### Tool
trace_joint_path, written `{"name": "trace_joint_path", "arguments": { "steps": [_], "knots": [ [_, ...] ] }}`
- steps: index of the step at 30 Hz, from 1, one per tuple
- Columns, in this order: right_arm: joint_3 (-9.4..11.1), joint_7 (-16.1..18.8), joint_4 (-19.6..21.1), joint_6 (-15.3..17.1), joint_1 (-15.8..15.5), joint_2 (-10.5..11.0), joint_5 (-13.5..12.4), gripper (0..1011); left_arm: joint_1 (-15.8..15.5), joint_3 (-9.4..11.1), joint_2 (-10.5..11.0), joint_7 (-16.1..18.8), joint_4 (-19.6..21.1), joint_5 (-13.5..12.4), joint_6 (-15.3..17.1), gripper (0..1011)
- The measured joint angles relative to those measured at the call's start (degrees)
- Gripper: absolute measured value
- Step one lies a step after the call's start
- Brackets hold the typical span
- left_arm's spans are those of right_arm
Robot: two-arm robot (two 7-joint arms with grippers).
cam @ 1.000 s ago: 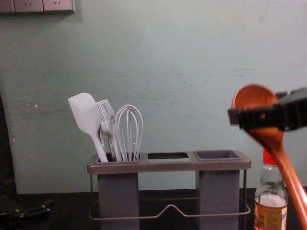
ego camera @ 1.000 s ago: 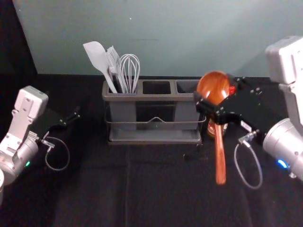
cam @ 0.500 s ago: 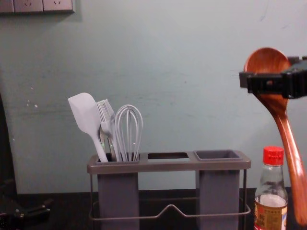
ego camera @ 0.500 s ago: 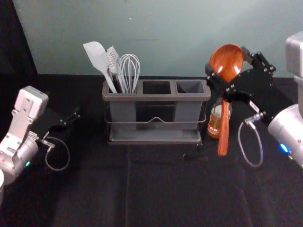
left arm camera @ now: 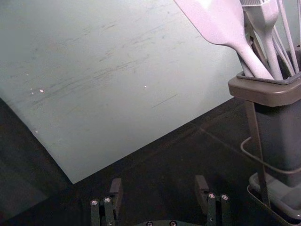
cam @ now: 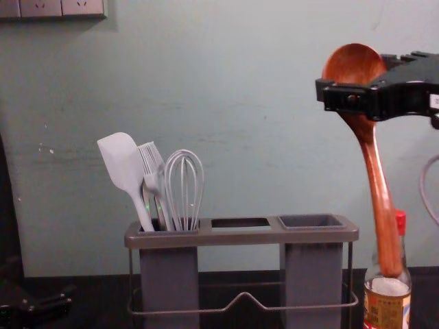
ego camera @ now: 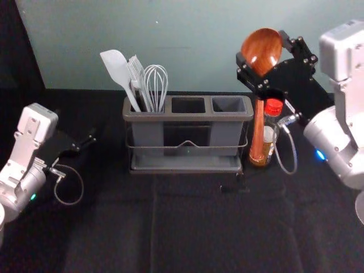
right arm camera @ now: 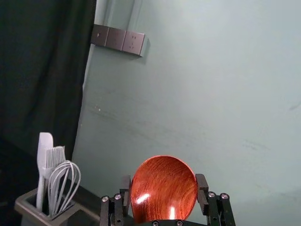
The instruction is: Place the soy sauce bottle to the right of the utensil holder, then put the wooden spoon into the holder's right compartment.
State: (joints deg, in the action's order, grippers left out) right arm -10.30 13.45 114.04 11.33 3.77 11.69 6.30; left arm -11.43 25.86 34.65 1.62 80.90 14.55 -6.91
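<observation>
Black left end effector (ego camera: 86, 142) parked left of the utensil holder (ego camera: 187, 117), fingers wide apart. Right one (ego camera: 261, 45) raised, clamped on the wooden spoon (ego camera: 257, 122): bowl up, handle before the soy sauce bottle (ego camera: 273, 108), which stands just right of the holder. Pale wall (ego camera: 199, 45) behind.

L arm (ego camera: 18, 153) & R arm (ego camera: 348, 116): off-white/silver, boxy housings w/ rounded edges, small screws, cylindrical silver wrist sections. Status LED green on L (ego camera: 33, 197), blue on R (ego camera: 320, 154). Thin grey cable loop per side, L (ego camera: 81, 185), R (ego camera: 294, 154), w/ metal connectors. L gripper (ego camera: 87, 140) & R gripper (ego camera: 263, 48), at L & R of head view: blk, angular, blocky links, silver screw heads, e.g. L (left arm camera: 211, 196), R (right arm camera: 211, 194). Small wht label (ego camera: 289, 106) on R gripper.
</observation>
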Motion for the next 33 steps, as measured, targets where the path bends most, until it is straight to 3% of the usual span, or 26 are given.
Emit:
{"name": "trace_joint_path", "arguments": {
  "steps": [7, 22, 33],
  "knots": [
    [-1.21, -0.55, -2.66, -1.00, 3.71, -0.01, 0.41, 842, 0.00, 0.00, 0.00, 0.00, 0.00, 0.00, 0.00, 1005],
    [-2.92, 0.60, -4.92, -0.43, 8.56, 0.93, 0.14, 842, 0.00, 0.00, 0.00, 0.00, 0.00, 0.00, 0.00, 1005],
    [-3.71, -0.05, -10.32, -2.57, 13.38, 0.21, 0.31, 842, 0.00, 0.00, 0.00, 0.00, 0.00, 0.00, 0.00, 1005]
  ]
}}
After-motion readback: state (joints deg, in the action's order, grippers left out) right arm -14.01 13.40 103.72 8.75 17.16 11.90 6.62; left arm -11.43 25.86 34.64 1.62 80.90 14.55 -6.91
